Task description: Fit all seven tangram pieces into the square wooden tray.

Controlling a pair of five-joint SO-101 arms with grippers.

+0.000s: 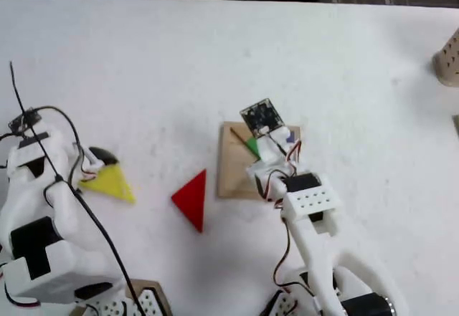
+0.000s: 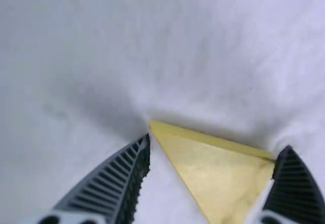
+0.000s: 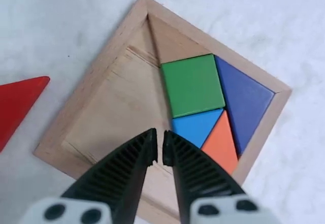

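Note:
The square wooden tray point(image 3: 96, 76) holds a green square point(image 3: 193, 85), a dark blue triangle point(image 3: 246, 99), a light blue triangle point(image 3: 195, 125) and an orange triangle point(image 3: 223, 144) in one half; the other half is bare wood. Over the tray's bare part hangs my right gripper point(image 3: 158, 145), shut and holding nothing. The red triangle point(image 1: 192, 198) lies on the cloth to the left of the tray point(image 1: 233, 173). A yellow triangle point(image 2: 218, 178) lies flat between the spread fingers of my left gripper point(image 2: 216, 149), which is open and low over the cloth. In the high view the yellow triangle point(image 1: 107, 182) is at the left.
A white cloth point(image 1: 215, 58) covers the table, with wide free room toward the back. A beige round container with holes in its side stands at the right edge. Black cables point(image 1: 86, 208) loop over the left arm. A wooden base point(image 1: 147, 294) sits at the front.

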